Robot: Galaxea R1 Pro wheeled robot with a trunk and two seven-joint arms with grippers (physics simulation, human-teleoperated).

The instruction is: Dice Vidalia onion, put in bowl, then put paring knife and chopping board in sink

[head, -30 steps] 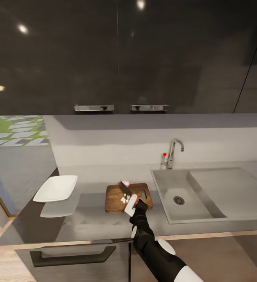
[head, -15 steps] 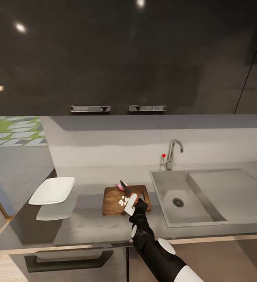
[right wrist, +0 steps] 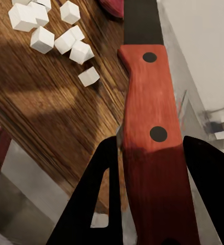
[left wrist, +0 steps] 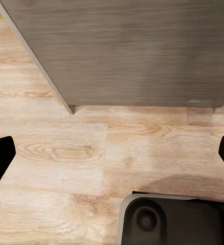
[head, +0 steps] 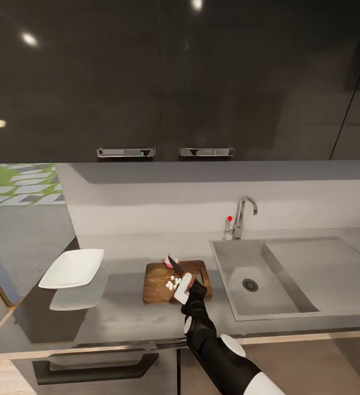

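Note:
On the grey countertop lies the brown chopping board. Several white onion cubes sit on it, with a pinkish-red onion piece at its far edge. My right gripper is shut on the paring knife, whose dark blade points over the board toward the onion piece. In the right wrist view the red-orange knife handle runs between my dark fingers, above the cubes and board. The white bowl stands to the left. My left gripper hangs open over the floor.
The steel sink with its drainboard and chrome tap lies right of the board. Dark wall cabinets hang above the counter. A drawer handle shows below. The left wrist view shows a wooden floor and grey cabinet side.
The head view has shifted slightly, so board, bowl and sink sit a little more to the left. My right gripper still holds the knife over the board, barely moved.

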